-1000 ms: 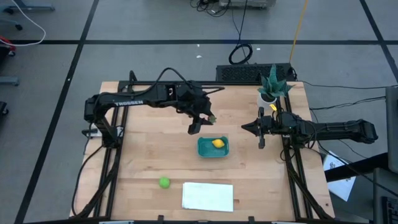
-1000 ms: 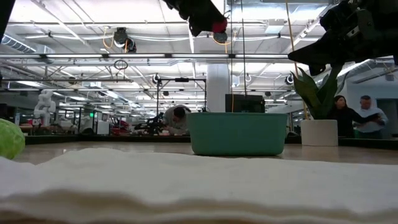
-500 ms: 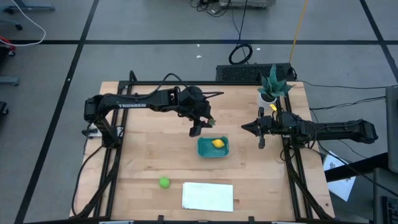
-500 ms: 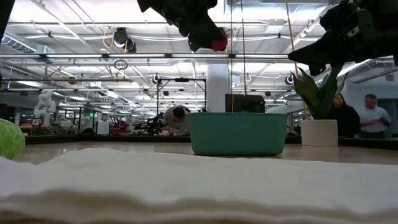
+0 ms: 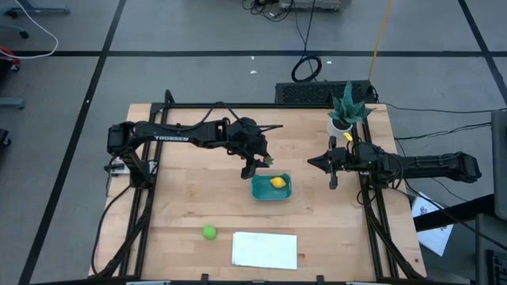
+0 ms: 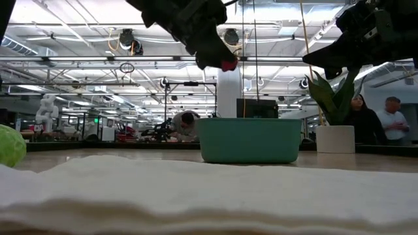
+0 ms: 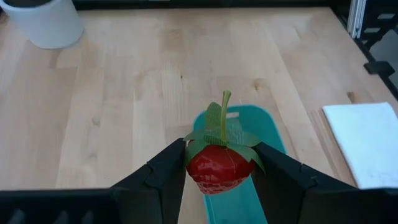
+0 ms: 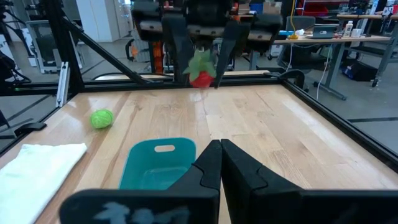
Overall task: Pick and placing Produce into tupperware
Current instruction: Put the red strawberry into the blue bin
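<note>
bright, even overhead light fills every view — ceiling strip lamps (image 6: 78, 29) glare white at twelve o'clock in the low view. the white sheet (image 6: 209, 196) blurs at six o'clock there. shadows on the table (image 5: 182, 198) are soft and short.

Lemon (image 5: 277, 182) hidden behind tub wall (image 6: 248, 140) in low view — green ball (image 6: 10, 145) cut off at edge.
</note>
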Motion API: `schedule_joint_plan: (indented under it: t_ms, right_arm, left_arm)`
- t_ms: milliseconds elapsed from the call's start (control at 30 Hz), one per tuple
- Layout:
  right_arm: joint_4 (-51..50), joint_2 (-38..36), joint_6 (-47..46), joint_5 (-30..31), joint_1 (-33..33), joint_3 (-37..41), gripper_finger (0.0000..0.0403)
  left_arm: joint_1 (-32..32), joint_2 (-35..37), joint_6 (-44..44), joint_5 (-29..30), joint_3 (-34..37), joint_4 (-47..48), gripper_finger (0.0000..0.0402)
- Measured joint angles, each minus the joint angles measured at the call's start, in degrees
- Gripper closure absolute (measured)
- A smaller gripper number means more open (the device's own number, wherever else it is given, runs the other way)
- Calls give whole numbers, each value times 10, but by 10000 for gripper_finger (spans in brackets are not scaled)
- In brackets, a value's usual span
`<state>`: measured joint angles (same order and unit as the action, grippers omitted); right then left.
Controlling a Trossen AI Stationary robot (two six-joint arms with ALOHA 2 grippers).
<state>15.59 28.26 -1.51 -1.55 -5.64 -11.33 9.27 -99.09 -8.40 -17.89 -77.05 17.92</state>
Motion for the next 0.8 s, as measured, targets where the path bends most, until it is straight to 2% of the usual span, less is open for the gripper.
schedule_joint_plan:
  t_ms: [400,800]
  right_arm:
    - [0,0,0,0,0,0,403]
    - [0,0,0,0,0,0,403]
  left_arm:
    - [-9,0,29,0,57,-86,231]
    - [-18,0,30,4,64,-88,231]
